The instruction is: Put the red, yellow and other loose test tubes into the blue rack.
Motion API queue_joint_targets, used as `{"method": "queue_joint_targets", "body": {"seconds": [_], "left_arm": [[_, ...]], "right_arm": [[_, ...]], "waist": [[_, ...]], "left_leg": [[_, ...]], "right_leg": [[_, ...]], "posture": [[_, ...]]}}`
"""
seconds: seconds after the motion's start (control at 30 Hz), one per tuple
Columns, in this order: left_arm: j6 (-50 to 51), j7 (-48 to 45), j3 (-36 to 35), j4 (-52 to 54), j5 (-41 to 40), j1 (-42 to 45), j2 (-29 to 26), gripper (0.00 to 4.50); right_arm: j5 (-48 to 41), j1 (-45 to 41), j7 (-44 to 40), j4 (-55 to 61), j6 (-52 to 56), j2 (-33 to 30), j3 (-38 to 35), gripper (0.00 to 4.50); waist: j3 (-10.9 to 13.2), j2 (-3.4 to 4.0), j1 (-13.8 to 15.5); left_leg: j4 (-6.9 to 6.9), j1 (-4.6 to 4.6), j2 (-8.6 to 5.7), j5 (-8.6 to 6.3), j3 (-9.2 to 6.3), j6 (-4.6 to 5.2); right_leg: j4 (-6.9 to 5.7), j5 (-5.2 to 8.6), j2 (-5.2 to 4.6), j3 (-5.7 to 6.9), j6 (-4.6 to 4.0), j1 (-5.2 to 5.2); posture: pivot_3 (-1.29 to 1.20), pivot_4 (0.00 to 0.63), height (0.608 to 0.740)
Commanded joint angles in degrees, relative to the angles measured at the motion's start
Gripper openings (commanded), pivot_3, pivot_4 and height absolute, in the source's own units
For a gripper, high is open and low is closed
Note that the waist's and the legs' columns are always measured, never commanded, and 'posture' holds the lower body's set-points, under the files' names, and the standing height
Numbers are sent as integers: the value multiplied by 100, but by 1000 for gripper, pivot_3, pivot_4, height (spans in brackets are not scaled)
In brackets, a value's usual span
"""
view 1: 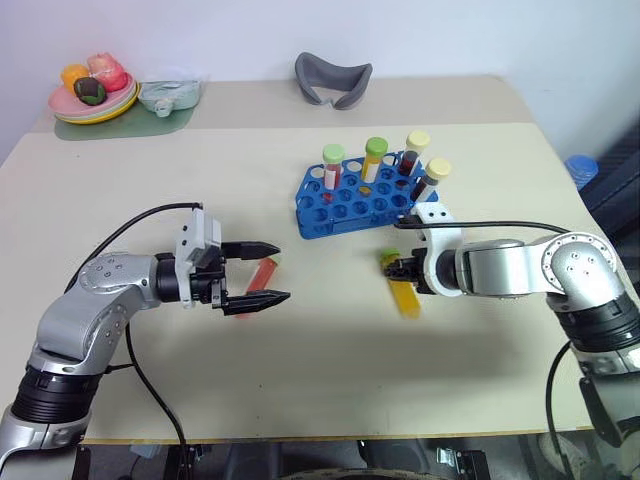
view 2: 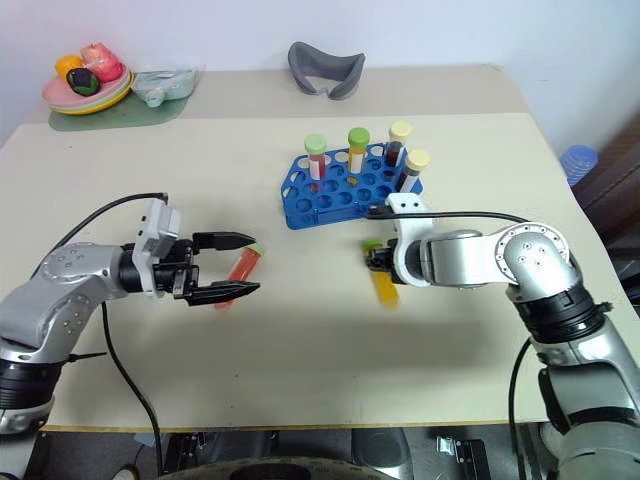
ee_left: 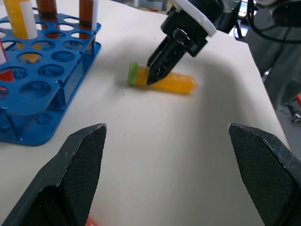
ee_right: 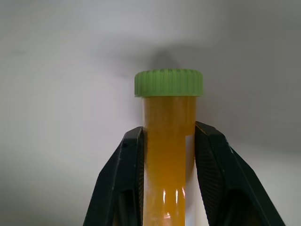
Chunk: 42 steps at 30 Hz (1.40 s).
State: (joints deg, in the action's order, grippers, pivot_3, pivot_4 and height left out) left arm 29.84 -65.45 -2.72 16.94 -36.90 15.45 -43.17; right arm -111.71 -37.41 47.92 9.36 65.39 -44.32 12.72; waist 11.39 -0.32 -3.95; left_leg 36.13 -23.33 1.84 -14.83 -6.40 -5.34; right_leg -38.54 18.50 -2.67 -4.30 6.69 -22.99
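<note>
we grip the green-capped yellow plastic tube (ee_right: 168,136) in our right gripper (view 1: 403,268); our left gripper (view 1: 255,275) stands wide open above the red tube (view 1: 262,273).

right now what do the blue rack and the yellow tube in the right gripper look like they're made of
Blue rack: likely moulded plastic, even glossy blue with punched round holes. Yellow tube: clear plastic or glass, hard to tell, with bright glints on the wall and orange-yellow contents; its green cap looks like ribbed matte plastic.
</note>
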Motion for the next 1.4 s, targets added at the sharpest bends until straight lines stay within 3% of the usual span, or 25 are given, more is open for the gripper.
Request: {"method": "queue_joint_targets", "body": {"seconds": [0.03, 0.13, 0.2, 0.4, 0.6, 0.73, 1.03, 1.4], "left_arm": [[-27, 10, -157, 118, -89, -15, -31, 4241], [-38, 46, -143, 93, -80, -11, 15, 4241], [-38, 59, -150, 66, -81, -1, 31, 4241], [-52, 171, -178, 12, -60, 42, 91, 4241], [-52, 404, -221, 47, -72, -10, 241, 4241], [1, 549, -321, 128, -138, -94, 283, 4241], [77, 673, -443, 169, -174, -90, 217, 4241], [-24, 704, -638, 328, -201, -421, 207, 4241]], "right_arm": [[-129, -89, -618, 627, -500, 235, -748, 1206], [-31, 50, -1236, 1041, -1127, 542, -1343, 1206], [513, 149, -2077, 1296, -1653, 965, -1735, 1206], [3162, 396, -3261, 1425, -2445, 1009, -1782, 1206], [6882, 706, -4916, 448, -5104, 1817, -1033, 1206], [8121, 773, -5786, -783, -6564, 2393, -866, 1206], [9051, 464, -6746, -2508, -8317, 3260, -1119, 1206], [9221, 175, -7157, -3594, -9026, 3693, -1560, 1206]], "waist": [[0, 0, 11], [0, 0, 31], [-1, -2, 42], [-1, 0, 70], [-1, -1, 16], [-1, 0, -10], [-1, 1, -13], [-1, 1, -21]], "left_leg": [[0, 0, 0, 0, 0, 0], [0, -2, 0, 0, -1, 0], [-1, -2, 0, 0, -1, 0], [1, -1, -1, 0, -3, -1], [0, 1, 0, 1, -2, -2], [2, 2, -1, 5, -1, -9], [1, 9, -1, 22, 0, -39], [-1, 16, -1, 29, -1, -52]], "right_leg": [[-1, 0, 0, 0, 0, 0], [2, 0, -1, 2, 0, 1], [3, 0, -1, 3, 0, 1], [2, 0, -1, 4, 0, 1], [-5, 0, 2, 3, 0, -4], [-14, 0, 1, 2, 0, -4], [-44, 0, -1, 0, 0, -13], [-57, 0, -1, -2, -1, -12]], "posture": [[0, 150, 740], [0, 150, 740], [0, 150, 740], [0, 150, 740], [0, 150, 740], [0, 150, 740], [0, 150, 740], [0, 150, 740]]}}
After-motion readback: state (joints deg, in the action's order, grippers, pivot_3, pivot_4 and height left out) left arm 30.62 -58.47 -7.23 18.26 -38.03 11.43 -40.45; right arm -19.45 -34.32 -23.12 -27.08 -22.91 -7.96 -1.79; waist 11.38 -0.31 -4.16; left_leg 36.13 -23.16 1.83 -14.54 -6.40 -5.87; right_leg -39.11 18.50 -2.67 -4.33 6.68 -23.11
